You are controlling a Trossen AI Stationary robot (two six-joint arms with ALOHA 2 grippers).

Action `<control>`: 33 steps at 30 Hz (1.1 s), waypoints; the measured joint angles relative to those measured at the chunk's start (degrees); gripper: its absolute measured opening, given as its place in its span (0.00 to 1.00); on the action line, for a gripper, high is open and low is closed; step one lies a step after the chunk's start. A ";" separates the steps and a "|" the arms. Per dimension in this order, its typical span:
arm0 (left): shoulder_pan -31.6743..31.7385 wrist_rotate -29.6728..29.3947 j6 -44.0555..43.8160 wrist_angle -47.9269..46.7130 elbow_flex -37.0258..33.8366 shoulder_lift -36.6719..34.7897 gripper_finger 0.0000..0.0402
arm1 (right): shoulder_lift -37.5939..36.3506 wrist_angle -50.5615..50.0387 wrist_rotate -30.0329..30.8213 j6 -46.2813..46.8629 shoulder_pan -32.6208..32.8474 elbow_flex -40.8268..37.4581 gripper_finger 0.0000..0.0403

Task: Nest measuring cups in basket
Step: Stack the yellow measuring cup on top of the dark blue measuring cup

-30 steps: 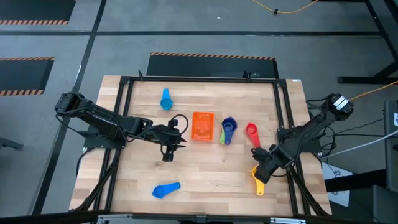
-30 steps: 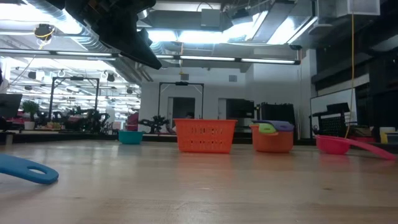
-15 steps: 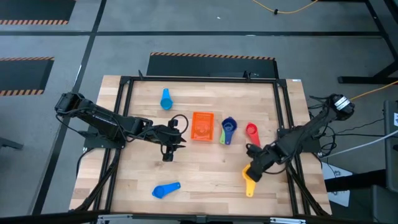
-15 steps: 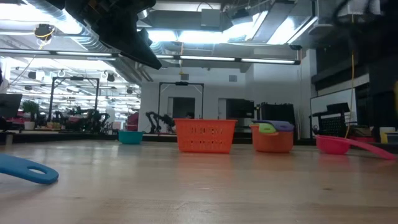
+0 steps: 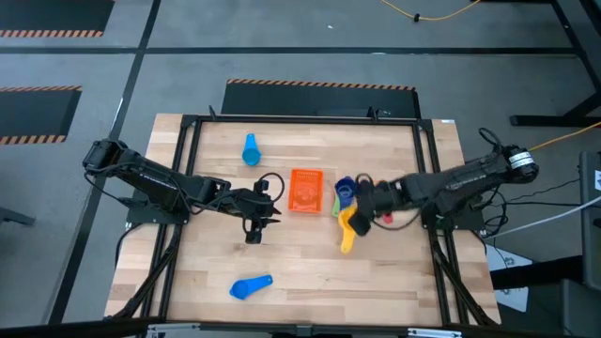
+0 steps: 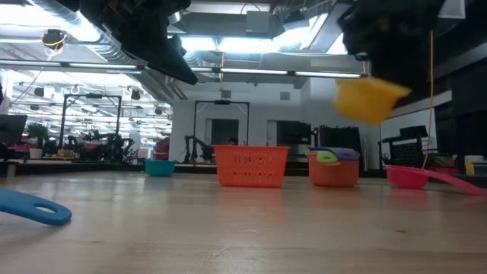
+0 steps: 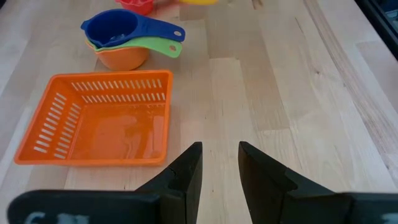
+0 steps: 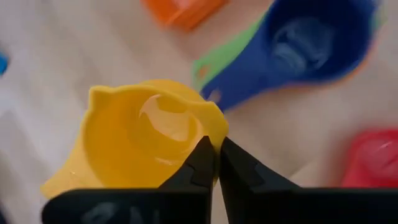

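High view: we see the right gripper holding the yellow cup aloft beside the stacked cups, right of the basket.
Low view: yellow cup off the counter.
Left wrist view: left gripper parted, empty.
Right wrist view: fingers pinch the cup's rim.

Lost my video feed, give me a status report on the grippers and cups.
Right gripper shut on yellow plastic measuring cup, held above the table beside the nested dark blue, green and orange stack. Left gripper open, near orange mesh basket, basket empty. Path clear.
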 joint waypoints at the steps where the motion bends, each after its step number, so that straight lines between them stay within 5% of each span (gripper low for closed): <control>1: 0.00 0.00 0.00 0.01 0.01 0.00 0.24 | 0.00 -0.02 0.02 -2.16 -1.90 0.05 0.04; 13: 0.01 0.00 0.00 0.02 0.02 -0.01 0.24 | 0.00 0.10 -0.20 -18.86 -19.03 -0.07 0.05; 33: -0.01 0.00 0.00 0.02 0.01 0.01 0.24 | 0.04 2.73 -0.81 -22.27 -22.51 -2.01 0.05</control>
